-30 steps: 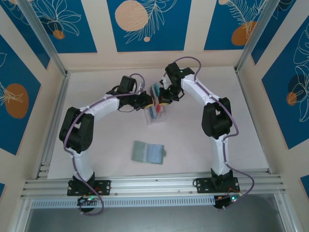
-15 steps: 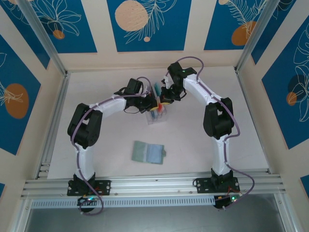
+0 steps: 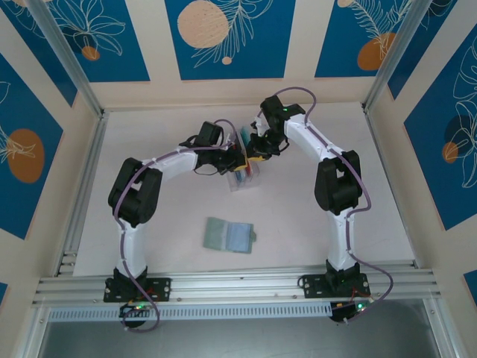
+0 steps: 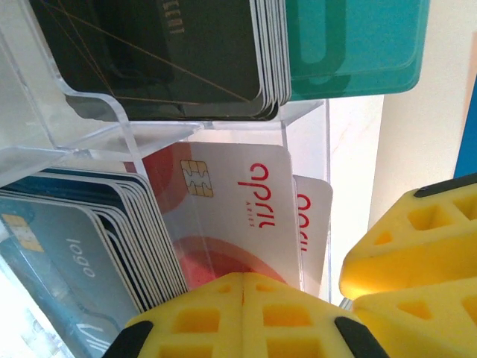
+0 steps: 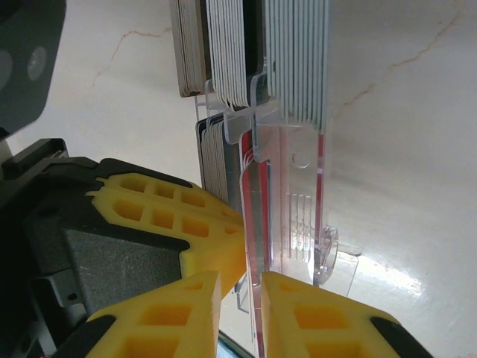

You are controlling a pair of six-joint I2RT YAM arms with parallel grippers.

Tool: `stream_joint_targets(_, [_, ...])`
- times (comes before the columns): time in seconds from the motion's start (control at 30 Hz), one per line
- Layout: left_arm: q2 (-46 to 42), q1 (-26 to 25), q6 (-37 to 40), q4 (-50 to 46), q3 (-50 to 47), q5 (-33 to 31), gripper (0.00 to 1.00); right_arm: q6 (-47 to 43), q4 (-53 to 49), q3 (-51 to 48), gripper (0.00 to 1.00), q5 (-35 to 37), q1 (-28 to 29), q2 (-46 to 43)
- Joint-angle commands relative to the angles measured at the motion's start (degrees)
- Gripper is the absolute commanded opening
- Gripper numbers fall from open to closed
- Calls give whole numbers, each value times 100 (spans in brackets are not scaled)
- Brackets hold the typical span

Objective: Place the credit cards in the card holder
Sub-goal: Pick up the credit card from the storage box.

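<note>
So, nothing is filed: the card holder [image 3: 229, 236] lies open near the desk's [image 3: 335, 224] near edge, while the credit cards [image 4: 231, 216] stand in the clear rack [image 3: 246, 181] toward the far edge. My left pincer [image 4: 242, 287] is pressed together; my right pincer [image 5: 240, 287] is slightly apart astride a red card [image 5: 252, 224].

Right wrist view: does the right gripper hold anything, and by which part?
It holds nothing. The edge of a red card stands between the fingers of the right gripper, yet a gap shows beside it.
</note>
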Motion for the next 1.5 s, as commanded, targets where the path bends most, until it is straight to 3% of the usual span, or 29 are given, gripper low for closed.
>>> stream_joint_targets(0.0, [283,-58,147,-179,27,-171,0,22,-40,-33,23,-240,-49,-255])
stream_joint_targets(0.93, [345,-63,160,-54,-138,-170,0,34,-281,525,23,391,205,384])
stream_joint_targets(1.2, [323,-69,146,-21,-157,-161,0,11,-301,486,19,498,239,430])
stream_joint_targets(1.47, [292,-65,133,22,-219,-160,0,-7,-298,477,10,501,227,430])
